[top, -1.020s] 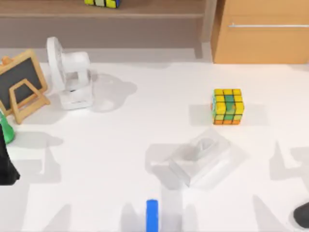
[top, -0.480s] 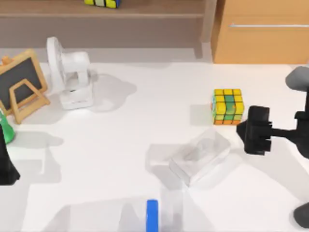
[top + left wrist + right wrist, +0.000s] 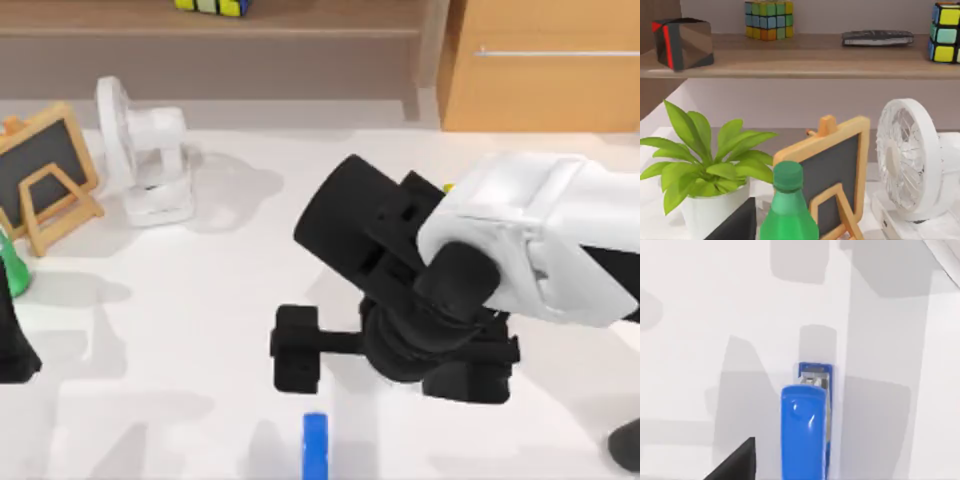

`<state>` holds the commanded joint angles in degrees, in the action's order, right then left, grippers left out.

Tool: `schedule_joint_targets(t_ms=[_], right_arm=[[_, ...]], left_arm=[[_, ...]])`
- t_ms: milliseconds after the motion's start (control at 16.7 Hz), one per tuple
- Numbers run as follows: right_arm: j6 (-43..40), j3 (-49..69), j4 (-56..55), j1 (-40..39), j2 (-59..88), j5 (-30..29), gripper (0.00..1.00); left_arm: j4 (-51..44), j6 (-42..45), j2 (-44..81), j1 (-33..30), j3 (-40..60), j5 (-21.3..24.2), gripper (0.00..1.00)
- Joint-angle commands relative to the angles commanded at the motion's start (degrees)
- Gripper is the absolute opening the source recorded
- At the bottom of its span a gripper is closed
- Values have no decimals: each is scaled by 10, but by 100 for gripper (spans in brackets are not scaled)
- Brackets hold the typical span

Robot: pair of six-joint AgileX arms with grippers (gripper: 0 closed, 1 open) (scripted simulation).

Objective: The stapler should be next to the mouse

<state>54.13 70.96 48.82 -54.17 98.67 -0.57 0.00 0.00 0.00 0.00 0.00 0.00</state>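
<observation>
Two arms at the white counter; one is working.

- Right arm: the biggest thing in the top view. It reaches across the middle of the counter from the right and covers whatever lies beneath it. Judgement: it is stretched this far because the target sits at the near edge, left of centre.
- Right hand: hangs just behind the stapler, a little to its right. The right wrist view looks almost straight down on the stapler, so this reads as lining up for a pick. Whether the hand is apart or together I cannot tell. It holds nothing.
- Left arm: parked at the counter's left edge. Hand state: cannot tell.
- Back-left clutter, well apart from the work:
  - white fan
  - small chalkboard easel
  - potted plant
  - green bottle
- Shelf behind the counter carries puzzle cubes. Not relevant.
- Stapler: blue, lying flat at the near edge, long axis running front to back. The hinge end with its metal shows in the right wrist view. Nothing touches it.
- Mouse: dark lump at the near right corner, well apart from the stapler.

Judgement: the strip of counter between stapler and mouse looks bare along the near edge. The goal is not yet met. Lifting the stapler by its narrow sides should suit its lie.
</observation>
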Motion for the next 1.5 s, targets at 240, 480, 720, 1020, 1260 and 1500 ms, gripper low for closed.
schedule_joint_targets(t_ms=[240,480,720,1020,1260,1500], right_arm=[[69,90,62,-68,126,-1,100],[91,121,83,-91,168,-1,100],[91,119,82,-89,167,-1,100],[91,86,17,-90,195,-1,100],[92,65,-17,-91,213,-1,100],[92,65,-17,-91,213,-1,85]], left_arm=[[0,0,0,0,0,0,100],[0,0,0,0,0,0,100],[0,0,0,0,0,0,100],[0,0,0,0,0,0,100],[0,0,0,0,0,0,100],[0,0,0,0,0,0,100]])
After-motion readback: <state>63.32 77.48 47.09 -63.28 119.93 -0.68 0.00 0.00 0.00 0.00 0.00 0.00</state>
